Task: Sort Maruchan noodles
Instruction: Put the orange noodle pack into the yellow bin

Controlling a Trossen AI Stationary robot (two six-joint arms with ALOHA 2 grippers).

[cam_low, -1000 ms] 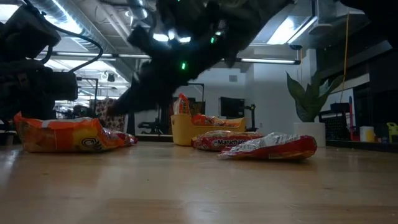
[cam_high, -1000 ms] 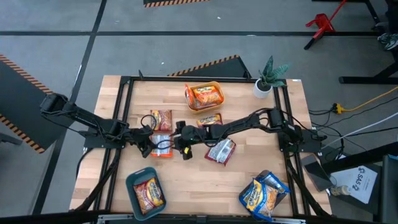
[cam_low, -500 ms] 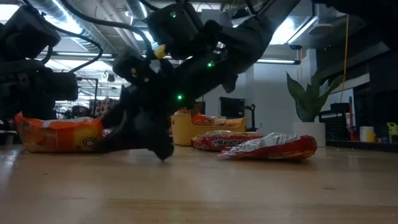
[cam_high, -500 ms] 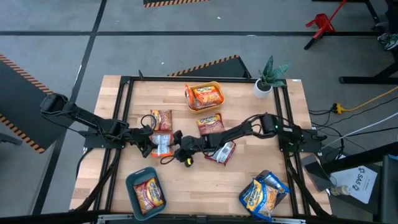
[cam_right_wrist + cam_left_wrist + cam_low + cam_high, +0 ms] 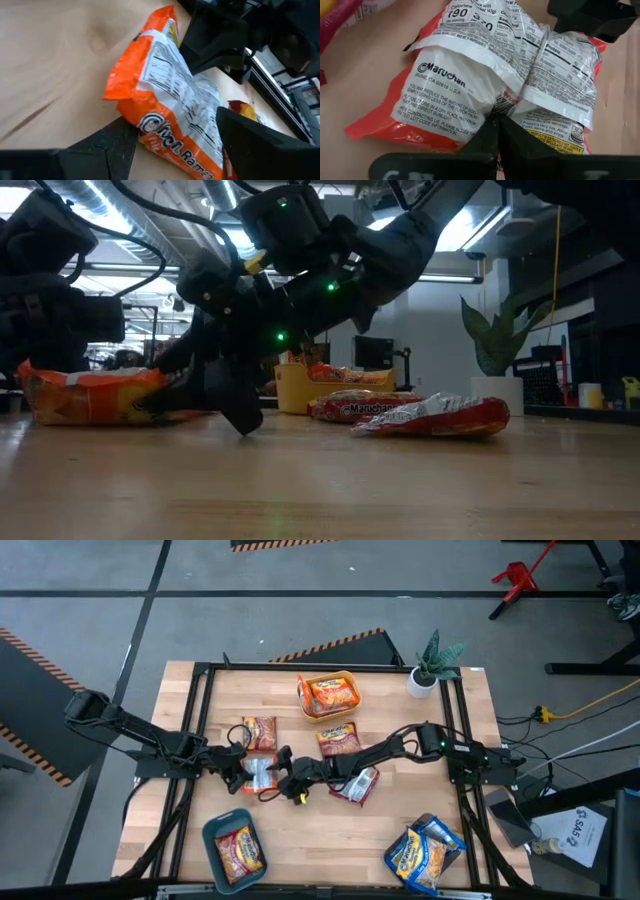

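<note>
While the clenched left gripper (image 5: 243,776) pinches the orange packet (image 5: 261,773), the spread right gripper (image 5: 281,776) straddles it.

The orange packet (image 5: 259,773) lies flat, back side up, white nutrition panel and Maruchan print showing; the left gripper (image 5: 240,776) is pinched shut on its edge, while the right gripper (image 5: 281,773) stands at its opposite end with jaws spread, one on each side of that end. A red-silver packet (image 5: 356,783) lies crumpled well behind the right jaws, alongside that arm. An orange-yellow packet (image 5: 338,738) lies flat beyond it, and another (image 5: 261,731) lies just past the left jaws. Farther from both jaws, orange packets (image 5: 331,695) fill a yellow bin, one (image 5: 238,851) lies in a teal bin, and blue-white ones (image 5: 421,855) are heaped in a grey bin.
</note>
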